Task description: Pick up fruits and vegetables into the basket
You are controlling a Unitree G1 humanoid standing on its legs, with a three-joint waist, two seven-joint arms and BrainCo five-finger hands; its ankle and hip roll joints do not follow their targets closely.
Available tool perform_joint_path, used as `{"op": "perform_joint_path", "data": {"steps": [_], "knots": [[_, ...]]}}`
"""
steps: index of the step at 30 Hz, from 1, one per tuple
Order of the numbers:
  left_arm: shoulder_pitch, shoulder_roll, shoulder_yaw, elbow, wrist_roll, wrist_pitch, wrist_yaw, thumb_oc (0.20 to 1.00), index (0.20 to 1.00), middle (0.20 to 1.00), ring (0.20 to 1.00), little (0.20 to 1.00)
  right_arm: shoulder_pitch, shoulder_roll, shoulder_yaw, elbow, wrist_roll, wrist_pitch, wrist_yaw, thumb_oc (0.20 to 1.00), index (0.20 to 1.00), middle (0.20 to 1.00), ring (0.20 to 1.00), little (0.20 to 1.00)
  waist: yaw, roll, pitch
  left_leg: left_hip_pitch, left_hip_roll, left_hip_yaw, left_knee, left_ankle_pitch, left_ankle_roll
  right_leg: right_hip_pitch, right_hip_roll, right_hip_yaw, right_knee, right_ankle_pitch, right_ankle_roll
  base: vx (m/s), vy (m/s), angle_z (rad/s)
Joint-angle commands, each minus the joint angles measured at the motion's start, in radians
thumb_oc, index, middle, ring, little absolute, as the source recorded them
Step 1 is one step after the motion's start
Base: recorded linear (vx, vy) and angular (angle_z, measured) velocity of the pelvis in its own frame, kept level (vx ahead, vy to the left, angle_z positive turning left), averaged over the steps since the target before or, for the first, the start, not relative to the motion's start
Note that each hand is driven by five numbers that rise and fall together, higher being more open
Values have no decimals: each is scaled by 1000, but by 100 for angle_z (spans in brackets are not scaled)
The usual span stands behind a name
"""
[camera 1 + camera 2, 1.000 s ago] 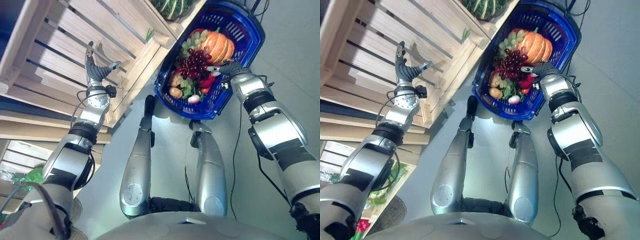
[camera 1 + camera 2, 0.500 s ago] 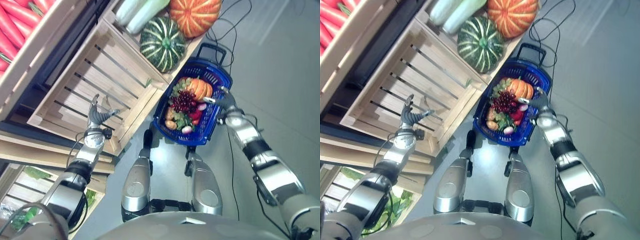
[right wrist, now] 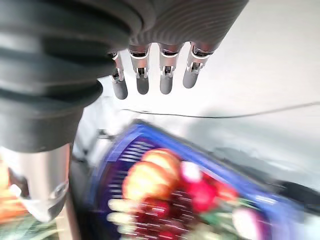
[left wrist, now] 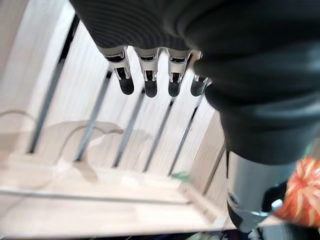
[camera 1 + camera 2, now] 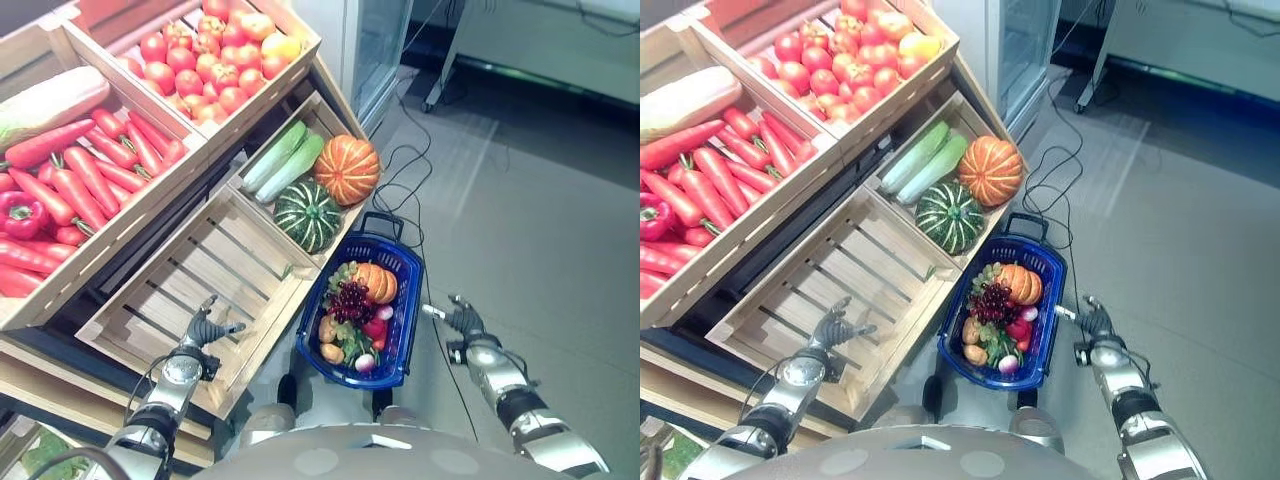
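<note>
A blue basket [image 5: 409,305] stands on the grey floor in front of the wooden shelves. In it lie a small orange pumpkin [image 5: 376,282], dark grapes [image 5: 349,300] and other small produce. My right hand [image 5: 463,320] hovers open over the floor just right of the basket, apart from its rim. Its straight fingers [image 3: 150,76] hold nothing, and the basket [image 3: 112,165] shows past them. My left hand [image 5: 205,328] is open over an empty slatted wooden crate [image 5: 190,280]. Those fingers [image 4: 149,75] are straight above the slats.
Behind the basket a crate holds an orange pumpkin [image 5: 347,168], a green striped squash [image 5: 307,214] and pale green marrows [image 5: 283,162]. Higher crates hold carrots [image 5: 90,170], a red pepper [image 5: 22,212] and tomatoes [image 5: 200,60]. Open floor lies to the right.
The camera has swung upward, bringing the upper crates into sight. My right hand has drawn back from over the basket to its right side. The left hand stays over the empty crate.
</note>
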Motion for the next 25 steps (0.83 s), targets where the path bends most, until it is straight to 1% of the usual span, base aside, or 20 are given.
{"op": "perform_joint_path", "data": {"steps": [1,2,7,8,11,15,19,25], "knots": [[-33,-24,-9,119,-14,-11,-63,1000,1000,1000,1000,1000,-24,5,-19,81,23,-46,38,1000,1000,1000,1000,1000,-6,8,-2,13,-45,45,7,-87,35,26,5,-15,41,-55,33,20,5,-19],[-29,-34,-10,152,-19,-13,-79,1000,1000,1000,1000,1000,-23,14,-24,126,20,-47,46,1000,1000,1000,1000,1000,-9,9,-4,18,-44,49,9,-90,37,29,6,-12,42,-58,32,19,4,-18],[-22,-65,-1,223,-37,24,-149,1000,1000,1000,1000,1000,-17,35,-33,226,-2,-16,81,1000,1000,1000,1000,1000,-16,11,-8,32,-40,56,11,-99,40,38,9,-1,45,-67,27,13,3,-11],[-19,-76,2,242,-32,50,-175,1000,1000,1000,1000,1000,-11,42,-32,258,-13,2,92,1000,1000,1000,1000,1000,-20,12,-10,37,-39,56,9,-101,40,41,10,5,45,-68,27,15,4,-7],[-15,-89,-6,255,-31,84,-205,1000,1000,1000,1000,1000,0,49,-24,290,-45,24,100,1000,1000,1000,1000,1000,-26,14,-11,41,-36,56,7,-105,38,46,9,10,42,-71,27,9,7,-9],[-17,-93,-14,258,-37,95,-222,1000,1000,1000,1000,1000,6,50,-20,304,-49,34,110,1000,1000,1000,1000,1000,-29,17,-11,43,-35,55,7,-106,37,47,8,13,41,-72,28,8,10,-8],[-23,-93,-28,259,-47,95,-236,1000,1000,1000,1000,1000,5,45,-12,307,-64,18,133,1000,1000,1000,1000,1000,-34,20,-11,38,-34,55,7,-109,36,45,6,14,34,-70,30,-2,2,-1],[-30,-95,-32,258,-69,99,-240,1000,1000,1000,1000,1000,1,47,-2,303,-65,23,130,1000,1000,1000,1000,1000,-34,20,-13,33,-33,58,7,-111,36,43,2,11,29,-69,32,0,0,0]]}}
